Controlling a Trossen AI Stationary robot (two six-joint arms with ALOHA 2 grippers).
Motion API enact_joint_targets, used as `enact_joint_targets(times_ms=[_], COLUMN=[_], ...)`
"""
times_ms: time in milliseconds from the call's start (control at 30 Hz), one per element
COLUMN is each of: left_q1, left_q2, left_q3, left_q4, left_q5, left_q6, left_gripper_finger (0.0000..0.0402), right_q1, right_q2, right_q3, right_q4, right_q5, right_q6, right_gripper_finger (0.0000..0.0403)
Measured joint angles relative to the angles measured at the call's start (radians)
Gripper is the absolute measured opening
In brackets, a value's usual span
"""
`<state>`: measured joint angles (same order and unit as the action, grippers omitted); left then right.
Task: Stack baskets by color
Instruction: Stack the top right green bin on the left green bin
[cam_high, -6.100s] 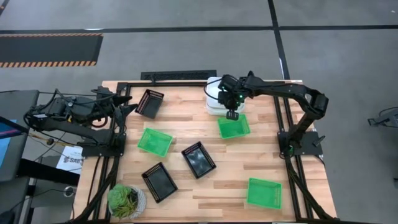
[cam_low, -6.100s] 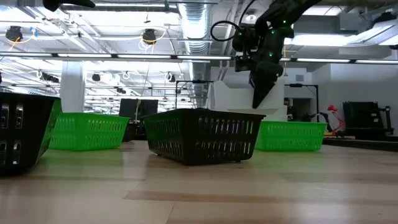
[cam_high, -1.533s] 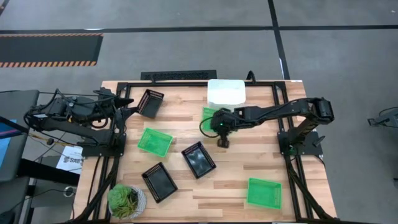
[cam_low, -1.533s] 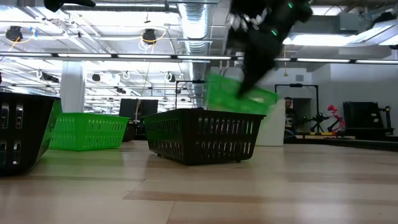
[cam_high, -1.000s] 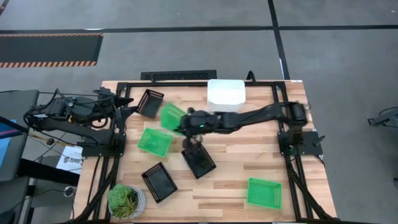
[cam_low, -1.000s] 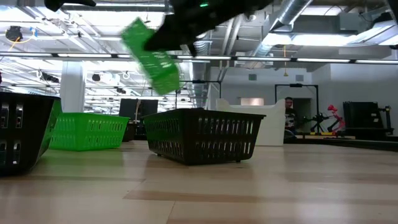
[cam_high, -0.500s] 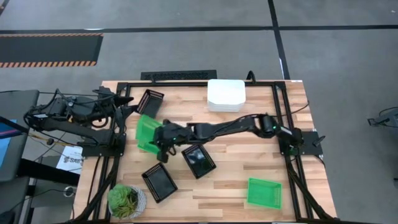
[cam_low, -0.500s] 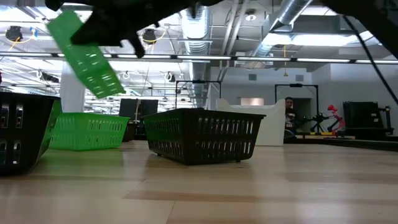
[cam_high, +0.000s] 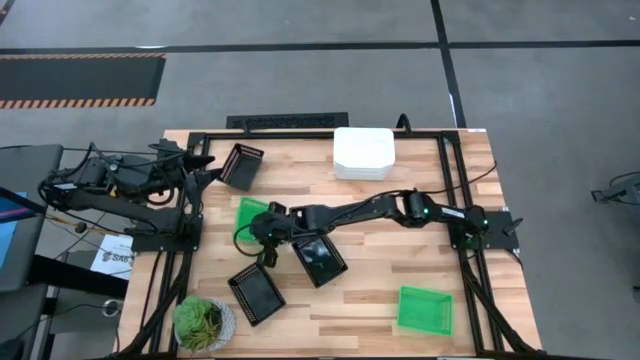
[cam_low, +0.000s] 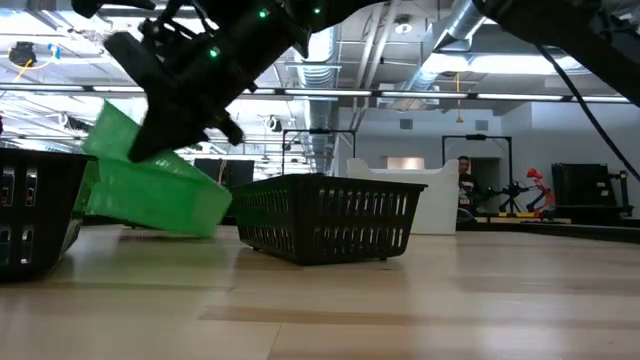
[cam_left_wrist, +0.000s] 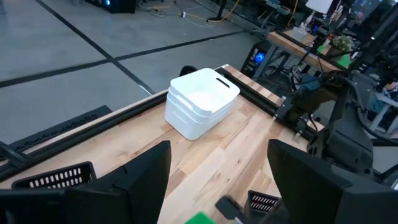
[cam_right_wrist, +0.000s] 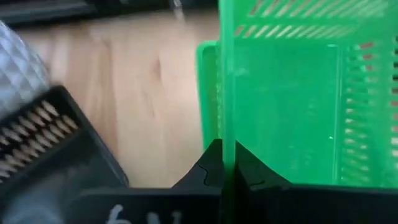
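My right gripper (cam_high: 266, 232) reaches far across the table and is shut on a bright green basket (cam_high: 247, 213), which the low view shows tilted (cam_low: 160, 200). A second green basket's rim (cam_right_wrist: 208, 81) shows right under it. A third green basket (cam_high: 424, 308) lies near the front right. Black baskets lie at the far left (cam_high: 241, 165), the middle (cam_high: 320, 257) and the near left (cam_high: 256, 293). The white baskets (cam_high: 363, 152) are stacked at the far edge. My left gripper (cam_left_wrist: 217, 186) waits open at the table's left side. My right gripper pinches one wall of the green basket at its rim (cam_right_wrist: 227, 134), one finger inside the basket and one outside. The fingers slant down from the table's right side. The basket sits tilted below them, its low end (cam_low: 205, 215) down by the second green basket; whether they touch I cannot tell.
A round potted plant (cam_high: 203, 322) stands at the near left corner. The middle black basket (cam_low: 325, 215) lies just right of the held one. Bare wood (cam_high: 400, 260) shows between the middle black basket and the right arm's base.
My right gripper has swung toward the table's left edge and come down, tipping upward, still shut on the green basket. The basket has gone from in front of the white baskets to a low tilted place over the second green basket.
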<state>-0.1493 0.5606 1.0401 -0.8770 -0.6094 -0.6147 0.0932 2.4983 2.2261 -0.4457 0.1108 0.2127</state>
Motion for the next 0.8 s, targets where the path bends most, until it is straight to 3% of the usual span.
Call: enact_joint_targets(times_ms=[200,800], left_q1=[0.0,0.0], left_q2=[0.0,0.0], left_q3=[0.0,0.0], left_q4=[0.0,-0.006], left_q5=[0.0,0.0], left_q6=[0.0,0.004], left_gripper_finger=[0.0256,0.0256], right_q1=[-0.021,-0.13], right_q2=[-0.025,-0.03], right_q3=[0.001,0.002], right_q4=[-0.169,-0.536], right_q5=[0.02,0.024], right_q6=[-0.003,-0.213], right_gripper_finger=[0.0013,0.0015])
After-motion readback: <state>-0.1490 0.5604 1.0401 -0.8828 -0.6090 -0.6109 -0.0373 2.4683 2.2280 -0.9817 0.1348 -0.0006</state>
